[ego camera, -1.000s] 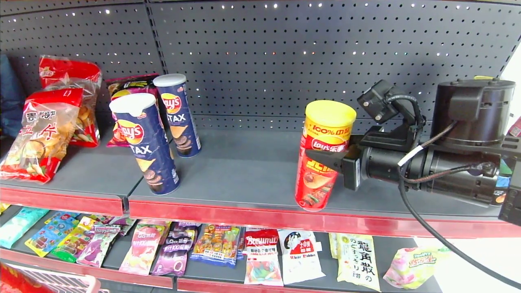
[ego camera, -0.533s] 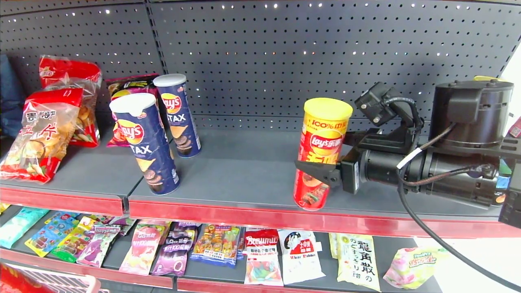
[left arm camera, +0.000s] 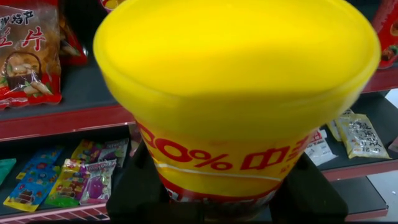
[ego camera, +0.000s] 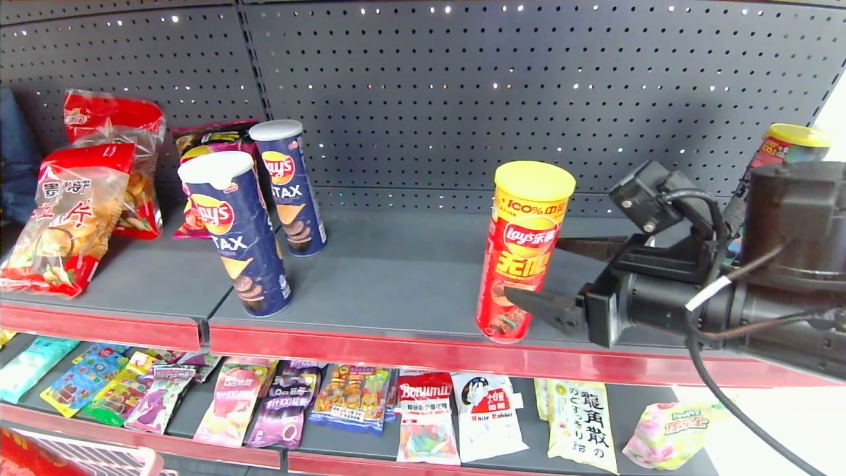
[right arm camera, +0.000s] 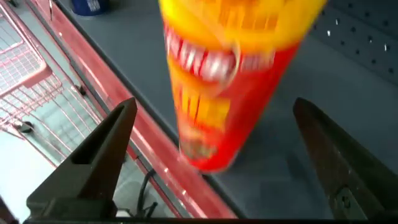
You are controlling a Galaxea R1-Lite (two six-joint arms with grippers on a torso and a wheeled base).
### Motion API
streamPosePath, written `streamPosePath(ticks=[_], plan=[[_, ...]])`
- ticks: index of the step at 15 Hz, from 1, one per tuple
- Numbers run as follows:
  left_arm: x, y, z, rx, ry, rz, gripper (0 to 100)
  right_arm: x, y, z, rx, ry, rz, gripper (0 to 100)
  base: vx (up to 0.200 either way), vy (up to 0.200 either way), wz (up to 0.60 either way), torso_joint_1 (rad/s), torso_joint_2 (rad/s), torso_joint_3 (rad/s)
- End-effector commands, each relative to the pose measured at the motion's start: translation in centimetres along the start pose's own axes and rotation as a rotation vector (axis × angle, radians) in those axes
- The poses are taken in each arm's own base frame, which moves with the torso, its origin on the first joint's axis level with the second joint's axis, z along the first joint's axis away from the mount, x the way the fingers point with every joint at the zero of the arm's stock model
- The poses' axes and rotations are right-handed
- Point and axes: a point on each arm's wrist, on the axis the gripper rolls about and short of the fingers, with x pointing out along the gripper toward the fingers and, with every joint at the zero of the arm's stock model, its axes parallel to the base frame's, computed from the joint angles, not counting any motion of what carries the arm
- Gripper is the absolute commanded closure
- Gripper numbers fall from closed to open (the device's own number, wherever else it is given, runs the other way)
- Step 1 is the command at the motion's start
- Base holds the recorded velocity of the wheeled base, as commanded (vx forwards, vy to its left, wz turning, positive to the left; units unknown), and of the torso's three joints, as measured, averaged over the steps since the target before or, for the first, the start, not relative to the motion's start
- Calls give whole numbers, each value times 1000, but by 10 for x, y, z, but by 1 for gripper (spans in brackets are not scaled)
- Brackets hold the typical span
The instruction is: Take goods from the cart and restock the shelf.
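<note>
Fingers (ego camera: 538, 307) of the right gripper (ego camera: 534, 268) had spread wide and backed off the red can (ego camera: 522, 258), judged duly shelved; the left gripper (left arm camera: 221, 199) clasped a second can (left arm camera: 236, 93).

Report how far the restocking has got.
Done: red cylindrical chip can with yellow lid stands upright on the grey shelf, right tool open, not touching it. In hand: left tool grips a second yellow-lidded can. Left: shelving that one.

Bare shelf (ego camera: 396, 277) lies open between the blue cans (ego camera: 241, 231) and the red can (ego camera: 525, 251). The red can stands between my right gripper's (ego camera: 534, 268) spread fingers.
</note>
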Motion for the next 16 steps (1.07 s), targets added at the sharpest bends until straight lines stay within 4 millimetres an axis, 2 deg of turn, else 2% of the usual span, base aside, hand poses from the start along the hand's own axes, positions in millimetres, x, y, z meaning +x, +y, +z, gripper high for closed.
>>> streamPosePath(ticks=[1,3,5,6,7,10,11,12,14,15,16], plan=[[1,0,0,-1,5,-3,100,-51,4,-11,2,-45,-41,0,0,0,0,0,0,0],[3,1,1,-4,13,-9,100,-85,8,-22,-3,-78,-124,0,0,0,0,0,0,0],[4,1,2,-6,13,-23,100,-123,10,-45,5,-101,-246,0,0,0,0,0,0,0],[4,1,3,-6,12,-27,100,-136,9,-55,13,-99,-312,0,0,0,0,0,0,0],[5,2,5,-7,11,-38,100,-170,9,-75,37,-105,-455,0,0,0,0,0,0,0],[8,3,6,-11,25,-41,100,-231,31,-110,86,-28,-600,0,0,0,0,0,0,0],[8,3,6,-11,26,-44,100,-237,35,-115,104,-8,-627,0,0,0,0,0,0,0],[9,2,5,-13,27,-64,100,-240,37,-121,142,56,-778,0,0,0,0,0,0,0],[9,2,5,-13,27,-79,100,-236,37,-122,180,113,-904,0,0,0,0,0,0,0],[10,2,5,-15,29,-87,100,-234,39,-131,202,150,-988,0,0,0,0,0,0,0],[9,2,6,-14,25,-98,100,-235,45,-141,200,127,-997,0,0,0,0,0,0,0]])
